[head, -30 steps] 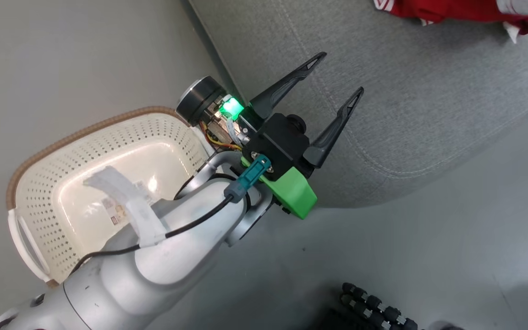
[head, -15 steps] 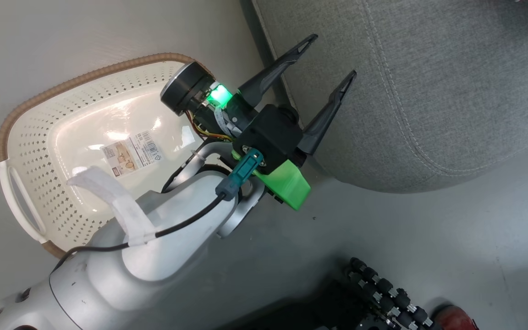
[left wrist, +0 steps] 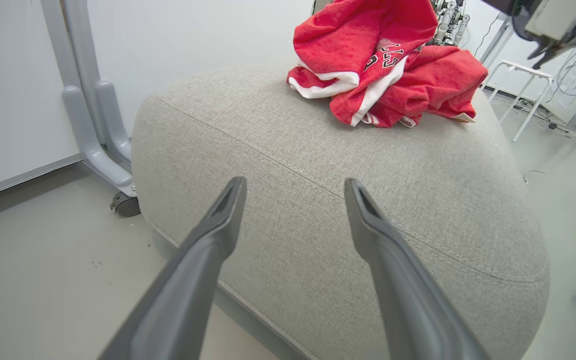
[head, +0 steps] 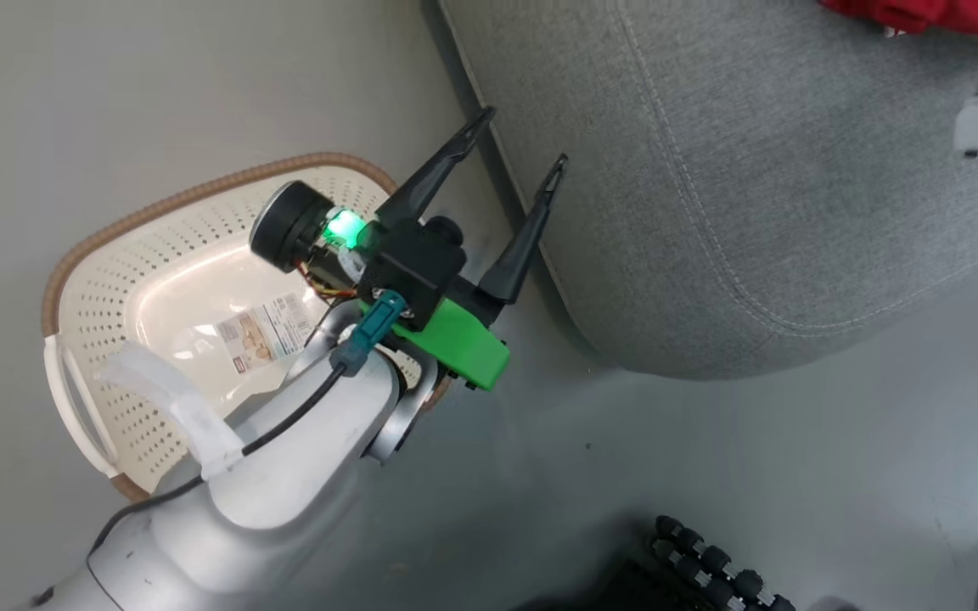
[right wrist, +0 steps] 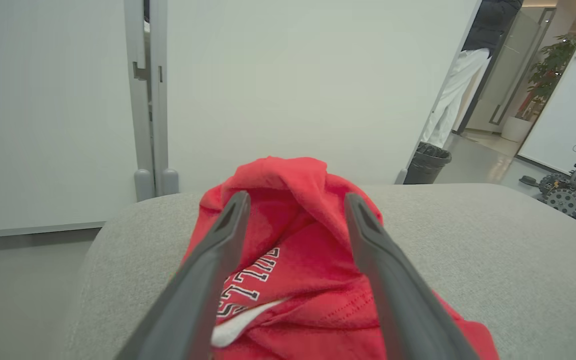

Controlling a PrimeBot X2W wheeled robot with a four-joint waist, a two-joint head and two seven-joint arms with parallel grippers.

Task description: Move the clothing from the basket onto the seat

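clothing (left wrist: 383, 65): red heap lying on the seat (left wrist: 318, 210)
basket (head: 115, 373): on the floor (head: 710, 467) beside the seat, paper label (head: 264, 331) inside
left gripper (head: 521, 137): jaws apart, empty, at the seat's edge
right gripper (right wrist: 295, 197): jaws apart, pointing at the clothing

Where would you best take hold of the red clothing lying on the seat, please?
Probably the raised fold at the top of the clothing: it stands up from the heap on the seat and looks narrow enough to pinch. Go in from the side, nearly level, with the open right tool, which frames it.
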